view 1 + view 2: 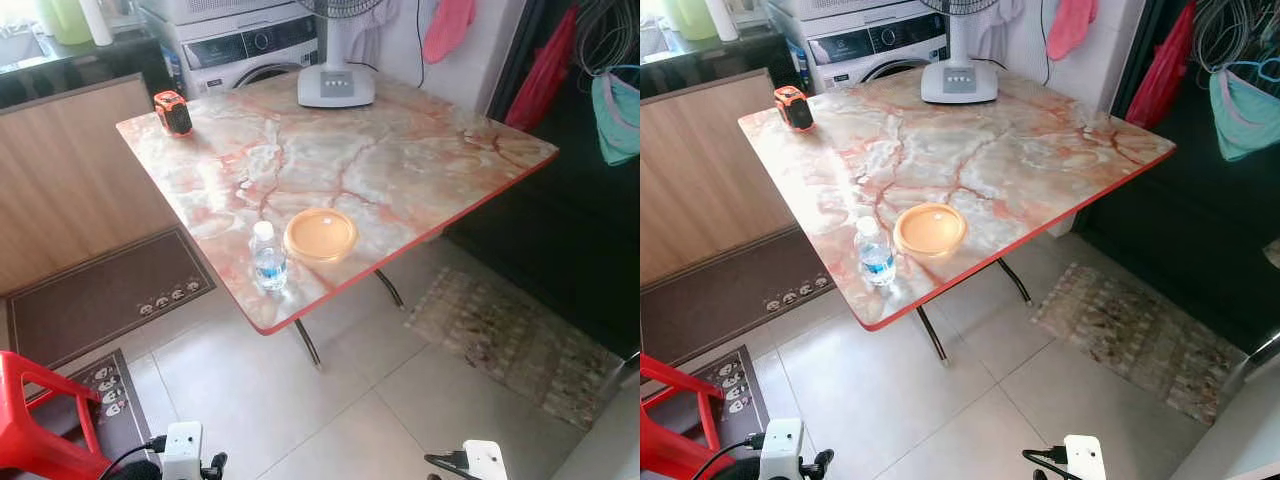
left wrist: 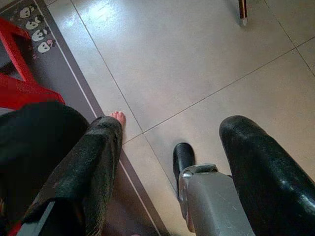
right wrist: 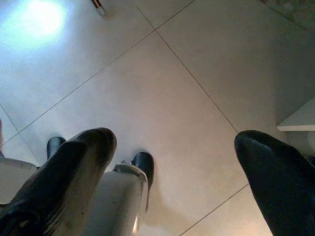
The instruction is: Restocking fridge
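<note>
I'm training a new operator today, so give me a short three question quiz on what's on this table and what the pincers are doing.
1. True or false: the clear plastic water bottle lies on its side.
2. What stands beside the bottle on the marble-patterned table? A) round orange lidded container B) steel pot C) glass jar
3. Fill in: both the left pincer and right pincer hang over the ____ floor, fingers apart.

Key: 1 false, it stands upright; 2 A; 3 tiled.

Pink-veined marble table (image 1: 400,170) with red edge, orange lidded bowl (image 1: 320,235), blue-labelled clear bottle (image 1: 268,258), red stool (image 1: 40,420)
</note>
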Robot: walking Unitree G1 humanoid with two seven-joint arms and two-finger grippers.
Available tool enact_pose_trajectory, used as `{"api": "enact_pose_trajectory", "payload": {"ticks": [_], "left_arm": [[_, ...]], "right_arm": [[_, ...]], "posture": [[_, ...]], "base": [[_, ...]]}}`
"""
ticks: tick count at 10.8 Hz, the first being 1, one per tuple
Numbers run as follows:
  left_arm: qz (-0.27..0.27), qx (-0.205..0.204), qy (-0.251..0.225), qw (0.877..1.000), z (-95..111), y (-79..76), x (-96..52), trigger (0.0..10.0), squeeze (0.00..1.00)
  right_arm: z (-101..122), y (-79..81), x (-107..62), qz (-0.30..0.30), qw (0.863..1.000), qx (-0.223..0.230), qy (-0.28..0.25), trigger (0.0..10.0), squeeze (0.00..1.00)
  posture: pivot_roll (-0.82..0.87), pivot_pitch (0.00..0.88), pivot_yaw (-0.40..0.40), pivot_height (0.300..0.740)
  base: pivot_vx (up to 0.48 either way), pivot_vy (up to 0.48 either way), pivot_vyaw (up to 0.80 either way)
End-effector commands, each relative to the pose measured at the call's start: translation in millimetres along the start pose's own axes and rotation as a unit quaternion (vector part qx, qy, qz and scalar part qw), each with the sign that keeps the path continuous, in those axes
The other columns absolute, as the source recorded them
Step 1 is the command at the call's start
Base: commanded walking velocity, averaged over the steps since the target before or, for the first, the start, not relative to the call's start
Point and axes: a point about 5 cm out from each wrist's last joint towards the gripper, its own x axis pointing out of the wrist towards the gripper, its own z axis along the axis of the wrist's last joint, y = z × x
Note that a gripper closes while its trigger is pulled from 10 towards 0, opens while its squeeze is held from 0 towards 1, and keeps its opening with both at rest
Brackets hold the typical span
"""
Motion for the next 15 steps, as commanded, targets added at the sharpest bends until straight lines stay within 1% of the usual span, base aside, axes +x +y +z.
{"api": "enact_pose_trajectory", "payload": {"ticks": [1, 2, 3, 4, 5, 6, 7, 8, 9, 10, 12, 13, 15], "left_arm": [[0.024, -0.029, 0.058, 0.998, -11.0, 24.5, -2.2, 10.0, 0.0], [0.022, -0.028, 0.057, 0.998, -10.1, 25.0, -2.0, 10.0, 0.0], [0.023, -0.031, 0.058, 0.998, -9.7, 25.2, -1.8, 10.0, 0.0], [0.022, -0.028, 0.059, 0.998, -9.0, 25.3, -1.6, 10.0, 0.0], [0.021, -0.025, 0.058, 0.998, -7.6, 26.4, -1.2, 10.0, 0.0], [0.024, -0.027, 0.055, 0.998, -6.8, 27.1, -1.1, 10.0, 0.0], [0.024, -0.028, 0.054, 0.998, -6.7, 27.0, -1.0, 10.0, 0.0], [0.025, -0.033, 0.055, 0.998, -7.0, 26.3, -1.0, 10.0, 0.0], [0.025, -0.029, 0.055, 0.998, -6.8, 26.2, -0.9, 10.0, 0.0], [0.025, -0.03, 0.056, 0.998, -7.5, 25.9, -1.1, 10.0, 0.0], [0.023, -0.021, 0.054, 0.998, -6.2, 26.5, -0.9, 10.0, 0.0], [0.025, -0.023, 0.053, 0.998, -5.9, 26.2, -0.7, 10.0, 0.0], [0.025, -0.025, 0.052, 0.998, -5.0, 25.5, -0.3, 10.0, 0.0]], "right_arm": [[54.6, 22.0, 13.0, 0.042, 0.999, 0.014, -0.027, 10.0, 0.0], [55.1, 24.2, 13.2, 0.052, 0.998, 0.027, -0.03, 10.0, 0.0], [54.5, 24.6, 13.3, 0.043, 0.996, 0.065, -0.036, 10.0, 0.0], [55.1, 25.0, 13.4, 0.043, 0.996, 0.069, -0.038, 10.0, 0.0], [57.6, 26.7, 13.5, 0.056, 0.997, 0.04, -0.038, 10.0, 0.0], [57.6, 27.3, 13.7, 0.052, 0.996, 0.058, -0.041, 10.0, 0.0], [57.4, 27.0, 13.7, 0.046, 0.996, 0.064, -0.042, 10.0, 0.0], [56.3, 25.9, 13.8, 0.035, 0.995, 0.08, -0.042, 10.0, 0.0], [54.6, 25.6, 13.8, 0.021, 0.991, 0.127, -0.047, 10.0, 0.0], [53.7, 24.1, 13.7, 0.009, 0.99, 0.131, -0.047, 10.0, 0.0], [54.2, 24.4, 13.8, 0.011, 0.991, 0.123, -0.045, 10.0, 0.0], [54.4, 23.8, 13.8, 0.007, 0.991, 0.126, -0.045, 10.0, 0.0], [55.9, 23.3, 13.8, 0.01, 0.992, 0.117, -0.046, 10.0, 0.0]], "posture": [[0.01, 0.0, -0.032, 0.74], [0.01, 0.0, -0.032, 0.74], [0.01, 0.0, -0.027, 0.74], [0.01, 0.0, -0.027, 0.74], [0.01, 0.0, -0.031, 0.74], [0.01, 0.0, -0.032, 0.74], [0.01, 0.0, -0.034, 0.74], [0.02, 0.0, -0.037, 0.74], [0.01, 0.0, -0.031, 0.74], [0.01, 0.0, -0.033, 0.74], [0.01, 0.0, -0.038, 0.74], [0.02, 0.0, -0.039, 0.74], [0.02, 0.0, -0.041, 0.74]], "base": [[0.0, 0.0, 0.0], [0.0, 0.0, 0.0], [0.0, 0.0, 0.0], [0.0, 0.0, 0.0], [0.0, 0.0, 0.0], [0.0, 0.0, 0.0], [0.0, 0.0, 0.0], [0.0, 0.0, 0.0], [0.0, 0.0, 0.0], [0.0, 0.0, 0.0], [0.0, 0.0, 0.0], [0.0, 0.0, 0.0], [0.0, 0.0, 0.0]]}}
